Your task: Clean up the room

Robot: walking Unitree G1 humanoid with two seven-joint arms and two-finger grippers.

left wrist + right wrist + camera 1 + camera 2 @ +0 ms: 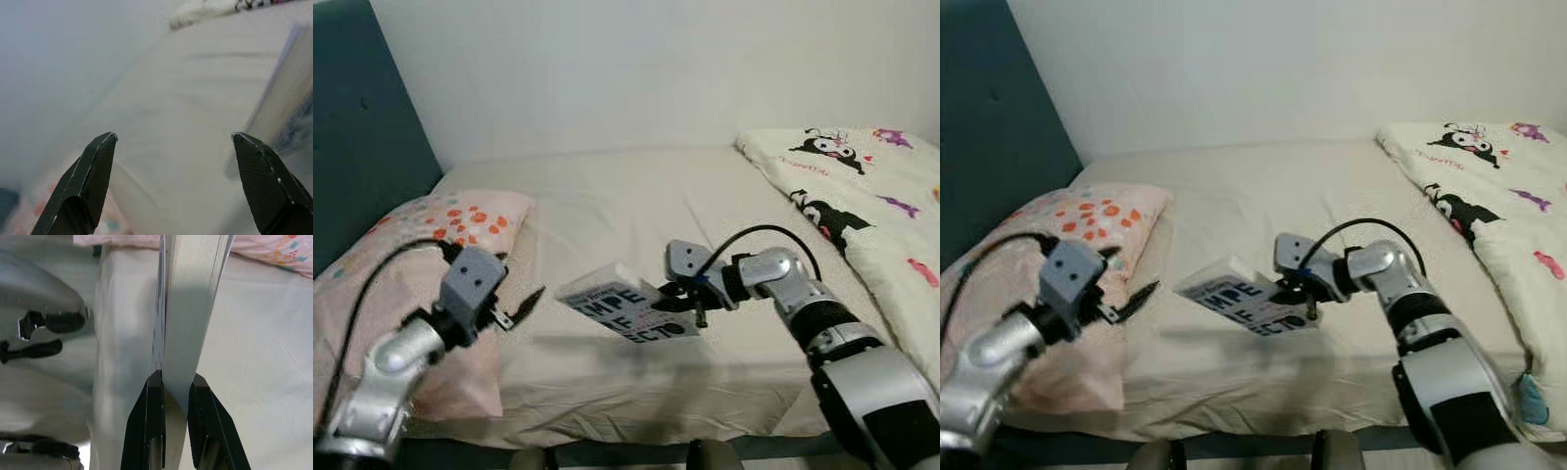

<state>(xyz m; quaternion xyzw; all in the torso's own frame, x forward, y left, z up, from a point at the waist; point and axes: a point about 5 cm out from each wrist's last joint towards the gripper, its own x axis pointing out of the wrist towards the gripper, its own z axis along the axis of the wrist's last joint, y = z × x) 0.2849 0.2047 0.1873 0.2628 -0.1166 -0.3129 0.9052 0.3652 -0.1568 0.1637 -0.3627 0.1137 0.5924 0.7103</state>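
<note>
Two arms reach over the bed (607, 196): the left gripper (521, 308), fingers spread apart, hovers beside a pink pillow (440, 230). Right of it, the right gripper (690, 305) is clamped on a book (626, 311), held just above the sheet near the bed's front edge.

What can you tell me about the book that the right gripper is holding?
The book is thick, with a white cover and large black letters, partly readable. The right gripper is shut on one edge, its fingers pinching the closed pages. The book is held tilted just above the beige sheet, between the two arms. The open left gripper is near it but apart.
</note>
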